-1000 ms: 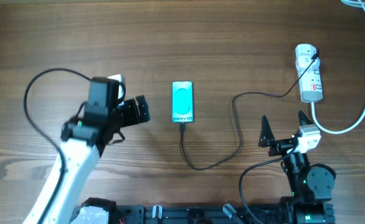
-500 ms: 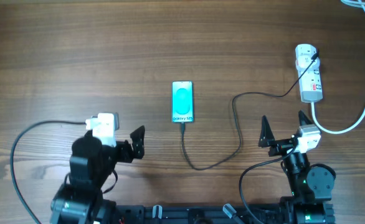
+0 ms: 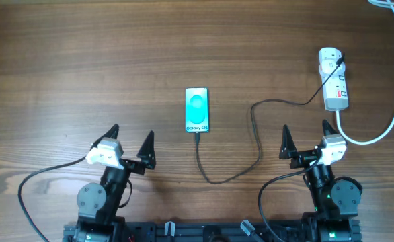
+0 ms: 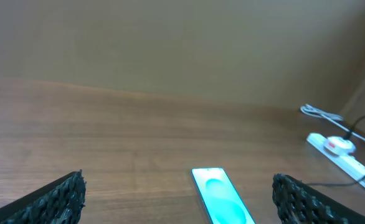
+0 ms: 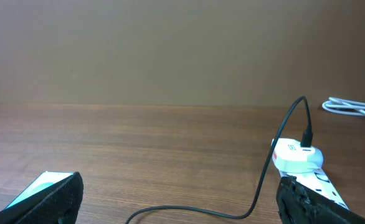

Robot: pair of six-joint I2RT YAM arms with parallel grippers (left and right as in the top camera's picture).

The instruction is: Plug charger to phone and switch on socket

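The phone (image 3: 197, 109) lies flat mid-table with its turquoise screen up; the left wrist view also shows the phone (image 4: 223, 199), ahead and slightly right between the fingers. The thin black charger (image 3: 257, 144) cable runs from the phone's lower edge, where its plug tip touches, loops toward me and rises to the white socket (image 3: 333, 87) at the far right. My left gripper (image 3: 131, 140) is open and empty, left of the phone. Right of the cable loop, my right gripper (image 3: 306, 128) stands open and empty below the socket (image 5: 298, 155).
A thick white cable (image 3: 385, 131) curves from the socket's near end to the table's right edge and far right corner. The arms' own black cables (image 3: 29, 195) loop along the front edge. Bare wooden tabletop (image 3: 83, 54) fills the left and far side.
My left arm has turned and shifted slightly beside the phone, its open jaws now pointing away from me. The right arm, phone and cable have not moved.
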